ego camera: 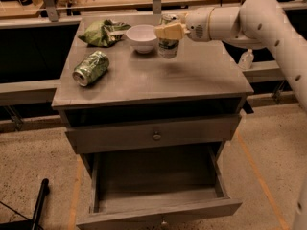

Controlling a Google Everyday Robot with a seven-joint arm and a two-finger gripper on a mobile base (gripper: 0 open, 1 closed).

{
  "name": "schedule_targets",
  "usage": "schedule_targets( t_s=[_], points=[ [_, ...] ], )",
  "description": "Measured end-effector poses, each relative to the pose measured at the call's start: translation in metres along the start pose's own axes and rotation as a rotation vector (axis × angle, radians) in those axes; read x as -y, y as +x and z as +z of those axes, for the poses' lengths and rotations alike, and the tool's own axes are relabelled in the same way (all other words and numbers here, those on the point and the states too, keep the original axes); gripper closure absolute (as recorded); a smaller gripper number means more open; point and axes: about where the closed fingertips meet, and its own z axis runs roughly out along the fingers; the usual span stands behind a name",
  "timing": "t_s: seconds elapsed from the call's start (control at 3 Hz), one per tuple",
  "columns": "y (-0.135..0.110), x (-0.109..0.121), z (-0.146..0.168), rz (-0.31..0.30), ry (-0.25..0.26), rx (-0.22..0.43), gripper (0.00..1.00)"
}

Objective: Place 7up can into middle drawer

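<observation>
You've got the cabinet with the middle drawer pulled out at the bottom; the knob drawer above it is closed. The arm comes in from the right. The gripper is over the top's back edge, clamped on the 7up can, which is upright just right of the bowl, with the crushed can well left.

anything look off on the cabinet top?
Yes: the green can at left lies on its side, body dented. The bag behind it is crumpled. The 7up can stands upright beside the bowl, with the claw at its top. The open drawer sits square.
</observation>
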Motion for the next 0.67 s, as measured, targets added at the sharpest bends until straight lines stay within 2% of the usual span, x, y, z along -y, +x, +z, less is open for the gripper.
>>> schedule_targets(
  t_s=[0.33, 0.67],
  points=[
    [-0.02, -0.046, -0.041, -0.033, 0.021, -0.03, 1.0],
    [-0.008, -0.069, -0.039, -0.033, -0.003, -0.073, 1.0]
  ],
)
